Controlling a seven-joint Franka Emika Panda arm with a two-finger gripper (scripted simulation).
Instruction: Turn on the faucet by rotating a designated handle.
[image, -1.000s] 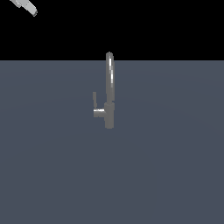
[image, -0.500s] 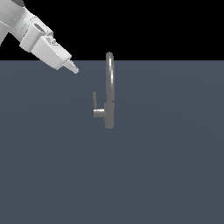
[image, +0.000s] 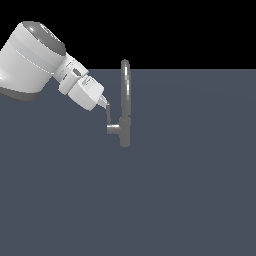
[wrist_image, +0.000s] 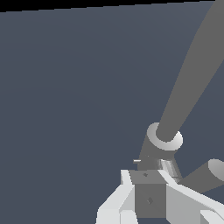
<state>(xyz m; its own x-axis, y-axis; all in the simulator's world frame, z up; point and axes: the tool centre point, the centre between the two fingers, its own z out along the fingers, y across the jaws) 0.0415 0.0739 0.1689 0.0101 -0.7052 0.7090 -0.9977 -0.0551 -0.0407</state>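
Exterior view: one faucet (image: 125, 102) stands upright on the grey counter (image: 190, 190), near centre, with one handle (image: 109, 116) on a stub at its 9 o'clock. One white arm enters from 10 o'clock; its tool (image: 106, 105) meets the handle's upper end. Whether its fingers are spread or closed cannot be told.

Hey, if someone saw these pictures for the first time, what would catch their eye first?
The big white robot arm reaching in from the exterior view's left, its pincer right at the top of the thin handle. Next, the slim grey faucet standing alone mid-scene on the bare dark surface, its arched spout crossing into the black background.
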